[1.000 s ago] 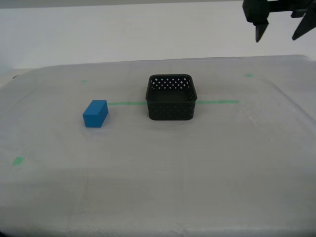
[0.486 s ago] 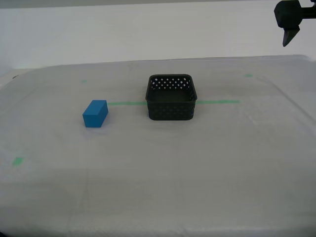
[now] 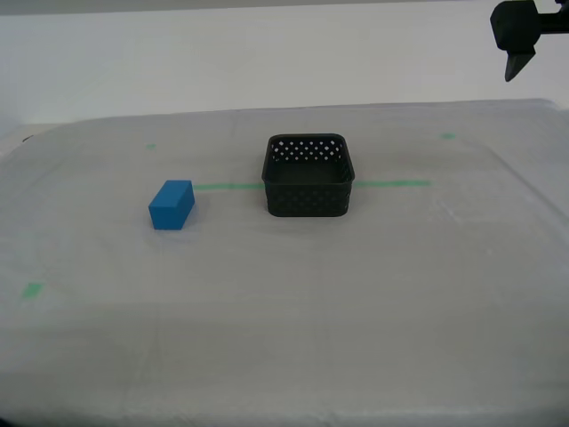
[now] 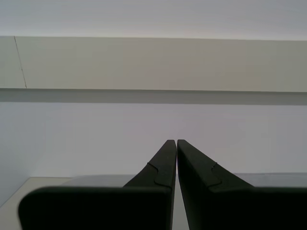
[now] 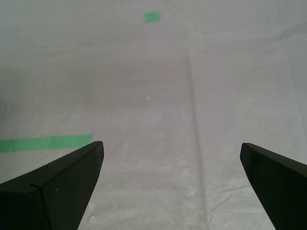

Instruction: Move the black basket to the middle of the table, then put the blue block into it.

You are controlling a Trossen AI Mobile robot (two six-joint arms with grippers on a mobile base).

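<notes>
My first gripper (image 5: 170, 187), jaws wide and empty, has drawn up toward the exterior view's top right, probably retreating. The black basket (image 3: 308, 176) sits mid-table; the blue block (image 3: 171, 205) waits. My second gripper (image 4: 176, 158) is closed, empty.

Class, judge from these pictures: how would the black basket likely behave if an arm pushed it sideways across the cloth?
The black basket has walls full of holes and looks empty, so it is probably light for its size. It sits low and wide on a flat base, so it should slide rather than tip. The table cloth shows creases, so it might bunch and drag a little.
</notes>
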